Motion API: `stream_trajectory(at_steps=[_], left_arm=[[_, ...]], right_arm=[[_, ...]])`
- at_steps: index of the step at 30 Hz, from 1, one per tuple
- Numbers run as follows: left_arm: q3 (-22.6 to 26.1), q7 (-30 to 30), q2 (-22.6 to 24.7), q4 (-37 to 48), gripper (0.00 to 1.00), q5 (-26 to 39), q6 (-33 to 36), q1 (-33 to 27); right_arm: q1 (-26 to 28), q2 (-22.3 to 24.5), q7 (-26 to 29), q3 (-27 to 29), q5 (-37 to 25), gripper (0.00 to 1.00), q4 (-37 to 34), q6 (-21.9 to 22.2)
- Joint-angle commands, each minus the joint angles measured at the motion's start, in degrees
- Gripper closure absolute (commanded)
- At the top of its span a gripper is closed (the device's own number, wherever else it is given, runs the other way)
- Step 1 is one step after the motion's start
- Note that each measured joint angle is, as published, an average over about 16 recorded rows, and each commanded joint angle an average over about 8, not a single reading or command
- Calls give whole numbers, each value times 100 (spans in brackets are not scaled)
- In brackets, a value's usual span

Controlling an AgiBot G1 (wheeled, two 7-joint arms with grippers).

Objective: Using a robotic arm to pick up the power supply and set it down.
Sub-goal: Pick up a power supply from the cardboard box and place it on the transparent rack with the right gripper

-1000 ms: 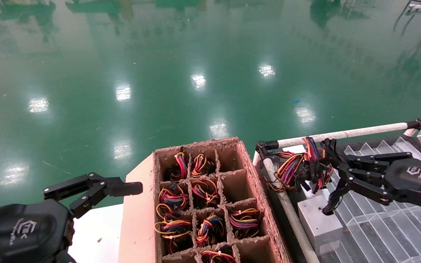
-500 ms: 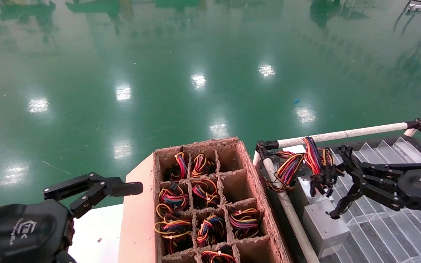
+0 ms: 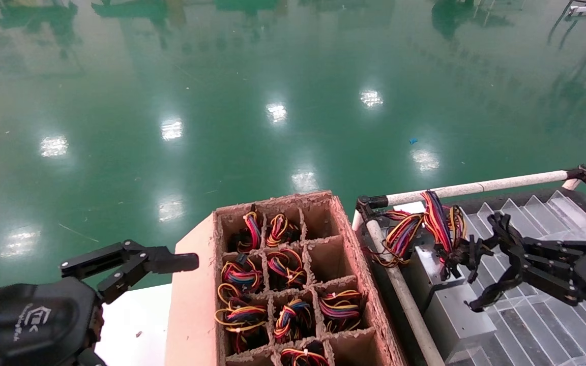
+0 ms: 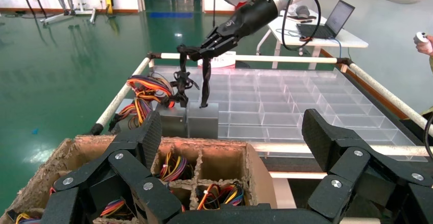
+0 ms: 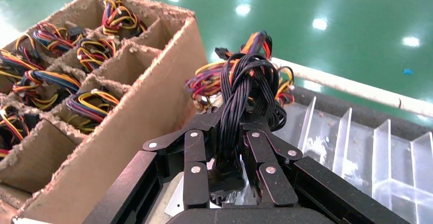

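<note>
Floor: glossy green (image 3: 272,101), behind the bench.
Head view, change: right gripper (image 3: 486,264) has drifted outward and lower, so the supply (image 3: 456,315) looks nearly set in the tray (image 3: 542,325).
Carton (image 3: 359,264): cells mostly hold coloured wire bundles.
Left wrist view: left gripper (image 4: 232,132) parked, spread wide; supply (image 4: 202,119) beside another grey box (image 4: 171,122).
Right wrist view: fingers (image 5: 191,152) clamped on the black cables (image 5: 250,81).
</note>
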Motion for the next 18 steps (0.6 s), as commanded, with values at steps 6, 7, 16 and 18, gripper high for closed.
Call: stream_trajectory(at_steps=[6,7,16,18], left_arm=[[0,0,0,0,0,0,0,0],[0,0,0,0,0,0,0,0],[0,1,0,2,0,-1,-1,1],[0,1,-1,2,0,-1,-1,1]], right_arm=[[-249,32,13,102,19,6,28,106],[-266,33,17,108,22,0,36,116],[-306,39,24,124,31,0,58,147],[-301,39,24,122,29,0,57,147]])
